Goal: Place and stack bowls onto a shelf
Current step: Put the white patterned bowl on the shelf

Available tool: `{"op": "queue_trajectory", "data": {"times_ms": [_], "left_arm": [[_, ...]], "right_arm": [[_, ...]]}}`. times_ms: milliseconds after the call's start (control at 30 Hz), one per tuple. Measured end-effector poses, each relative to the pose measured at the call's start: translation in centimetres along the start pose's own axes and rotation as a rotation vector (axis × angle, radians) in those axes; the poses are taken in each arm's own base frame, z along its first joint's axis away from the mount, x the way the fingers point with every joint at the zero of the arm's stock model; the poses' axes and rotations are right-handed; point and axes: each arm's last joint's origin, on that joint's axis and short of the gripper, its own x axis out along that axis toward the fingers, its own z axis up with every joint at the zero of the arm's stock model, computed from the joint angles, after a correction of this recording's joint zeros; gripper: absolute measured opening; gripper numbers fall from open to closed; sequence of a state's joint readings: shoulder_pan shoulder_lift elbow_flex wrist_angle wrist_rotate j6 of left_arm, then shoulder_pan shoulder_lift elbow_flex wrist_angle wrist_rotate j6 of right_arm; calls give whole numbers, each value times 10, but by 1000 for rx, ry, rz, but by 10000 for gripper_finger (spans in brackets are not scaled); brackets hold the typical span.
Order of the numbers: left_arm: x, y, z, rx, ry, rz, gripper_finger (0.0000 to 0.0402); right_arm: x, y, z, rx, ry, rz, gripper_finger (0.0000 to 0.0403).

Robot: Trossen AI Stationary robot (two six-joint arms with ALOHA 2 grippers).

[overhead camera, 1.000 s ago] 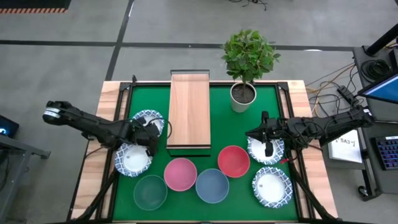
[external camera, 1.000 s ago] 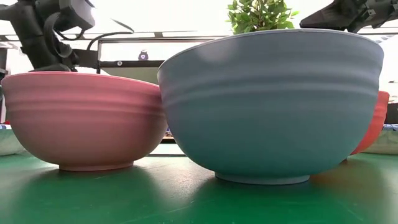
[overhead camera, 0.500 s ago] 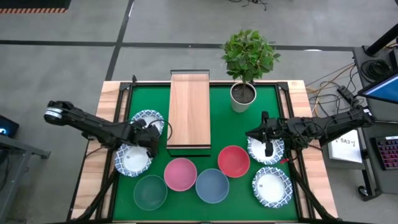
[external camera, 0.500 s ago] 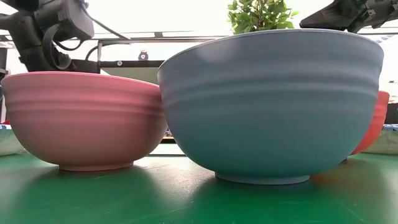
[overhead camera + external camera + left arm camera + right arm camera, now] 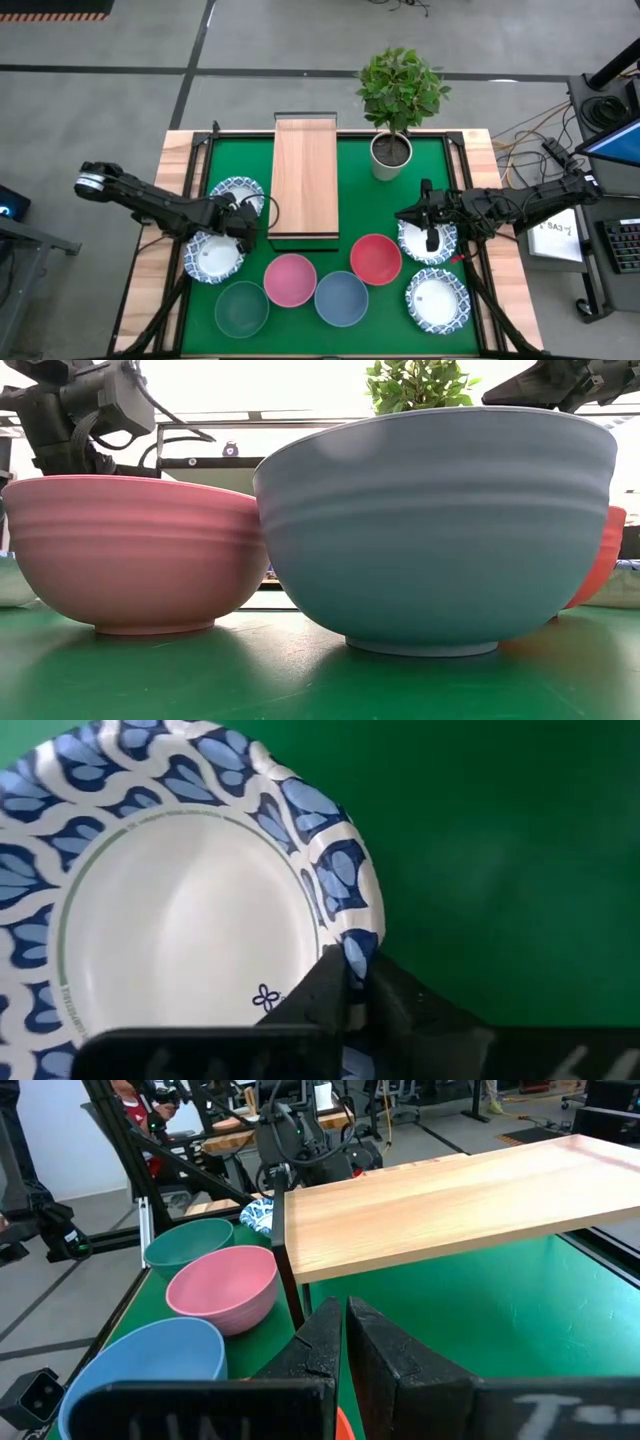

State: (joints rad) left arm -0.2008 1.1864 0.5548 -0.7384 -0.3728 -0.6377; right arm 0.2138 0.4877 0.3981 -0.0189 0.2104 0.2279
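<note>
My left gripper [image 5: 243, 232] [image 5: 355, 975] is shut on the rim of a white bowl with a blue patterned rim [image 5: 210, 258] [image 5: 180, 920], which stands on the green mat left of the shelf's near end. The shelf [image 5: 304, 178] [image 5: 440, 1200] is a light-wood plank on a dark frame, and its top is bare. My right gripper [image 5: 430, 236] [image 5: 345, 1330] is shut with nothing between its fingers, above another patterned bowl [image 5: 428, 245]. Pink [image 5: 290, 279], blue [image 5: 341, 298], red [image 5: 376, 259] and grey-green [image 5: 241, 309] bowls stand on the mat near the front. My left gripper pinches the patterned bowl's rim [image 5: 350, 945] on the near side. One finger [image 5: 315, 995] is inside the bowl and the other is outside. The fingers come down from above. The bowl stands upright on the mat.
Two more patterned bowls stand on the mat, one at the near left [image 5: 238, 193] and one at the near right [image 5: 437, 298]. A potted plant [image 5: 398, 105] stands right of the shelf's far end. The mat [image 5: 390, 210] lies bare between the shelf and the right arm.
My left gripper has shifted slightly toward the shelf over the patterned bowl and has shut on its rim. The bowl has stayed in place.
</note>
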Motion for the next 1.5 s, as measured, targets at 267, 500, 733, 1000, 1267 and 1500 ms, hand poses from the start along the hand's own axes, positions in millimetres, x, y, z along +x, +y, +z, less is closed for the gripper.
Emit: {"op": "queue_trajectory", "data": {"times_ms": [267, 500, 733, 1000, 1267, 1500], "left_arm": [[-25, -2, 20, 33, -32, 17, 3], [-72, 7, 43, 68, -45, 129, 0], [-130, 20, 70, 94, -159, 203, 0], [-183, 29, 98, 99, -385, 251, 0], [-189, 5, 135, 195, -622, 190, 0], [-158, -13, 166, 321, -611, 275, 0]], "right_arm": [[0, 0, 0, -2, 3, 0, 9], [0, 0, 0, -3, 4, 0, 9], [0, 0, 0, -4, 4, -1, 9], [0, 0, 0, -17, 3, 0, 9], [0, 0, -1, -22, 7, -1, 9], [1, -1, -7, -25, 26, -5, 9]]}}
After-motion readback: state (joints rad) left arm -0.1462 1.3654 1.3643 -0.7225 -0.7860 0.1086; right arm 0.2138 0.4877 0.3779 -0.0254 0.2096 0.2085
